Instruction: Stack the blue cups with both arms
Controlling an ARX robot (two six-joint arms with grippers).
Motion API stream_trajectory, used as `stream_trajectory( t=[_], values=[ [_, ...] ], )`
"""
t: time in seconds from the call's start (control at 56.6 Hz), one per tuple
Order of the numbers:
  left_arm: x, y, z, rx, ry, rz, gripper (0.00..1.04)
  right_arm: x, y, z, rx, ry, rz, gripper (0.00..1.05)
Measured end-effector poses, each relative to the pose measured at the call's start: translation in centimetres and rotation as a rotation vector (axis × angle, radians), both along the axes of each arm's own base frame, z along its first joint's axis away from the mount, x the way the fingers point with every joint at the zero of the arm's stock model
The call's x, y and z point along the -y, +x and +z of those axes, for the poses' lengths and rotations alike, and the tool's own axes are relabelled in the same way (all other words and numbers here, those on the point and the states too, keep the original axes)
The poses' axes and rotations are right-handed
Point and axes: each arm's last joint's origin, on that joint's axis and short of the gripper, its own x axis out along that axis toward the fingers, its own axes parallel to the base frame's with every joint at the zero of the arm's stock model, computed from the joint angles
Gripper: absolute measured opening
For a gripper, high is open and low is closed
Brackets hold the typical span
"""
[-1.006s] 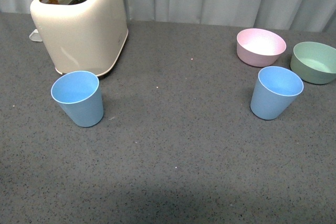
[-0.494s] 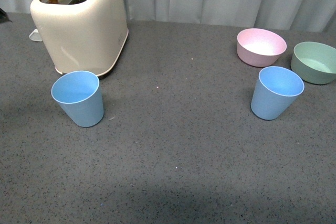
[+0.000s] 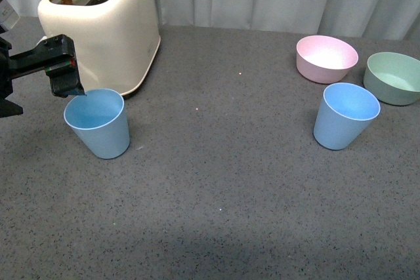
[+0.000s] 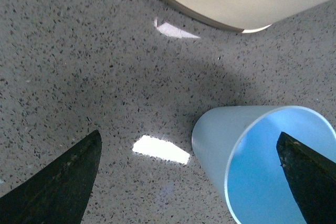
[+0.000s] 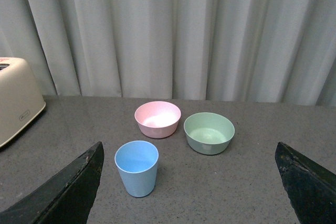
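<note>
Pincers: my left pincer (image 4: 189, 137) and right pincer (image 5: 189, 148) both gape wide and hold nothing.
Left cup (image 3: 97, 122): upright on the table (image 3: 223, 175), just in front of the toaster (image 3: 105, 27). One left finger hangs over its mouth, the other over bare table.
Right cup (image 3: 346, 116): upright near the pink bowl (image 3: 326, 57), well ahead of my right pincer.
Nearer arm: left.
Judgement: left pincer sits off-centre and needs a sideways shift to straddle the cup.

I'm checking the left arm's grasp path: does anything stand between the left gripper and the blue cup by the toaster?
Nothing visible does. The left gripper, jaws open, hovers right at the blue cup; the toaster stands beyond it, not between.
</note>
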Motion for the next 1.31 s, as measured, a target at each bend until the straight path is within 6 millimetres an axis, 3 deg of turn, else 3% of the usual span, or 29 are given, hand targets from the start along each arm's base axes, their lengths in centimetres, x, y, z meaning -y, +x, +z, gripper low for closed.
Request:
stream_trajectory(
  t=[0.318,0.477,0.883,1.165,1.306],
  values=[
    [0.8,0.5,-1.7,-0.095,-0.008,0.017,0.97,0.0,0.0,0.0,0.000,0.000,0.000,0.95],
    [1.6,0.6,-2.3,-0.131,-0.014,0.010,0.63,0.0,0.0,0.0,0.000,0.000,0.000,0.95],
    [2.0,0.7,-2.2,-0.141,-0.033,0.023,0.03,0.0,0.0,0.0,0.000,0.000,0.000,0.95],
    [2.9,0.5,-1.4,-0.127,-0.045,-0.009,0.04,0.0,0.0,0.0,0.000,0.000,0.000,0.95],
    [6.1,0.7,-0.4,-0.107,-0.025,-0.098,0.04,0.0,0.0,0.0,0.000,0.000,0.000,0.95]
  ],
)
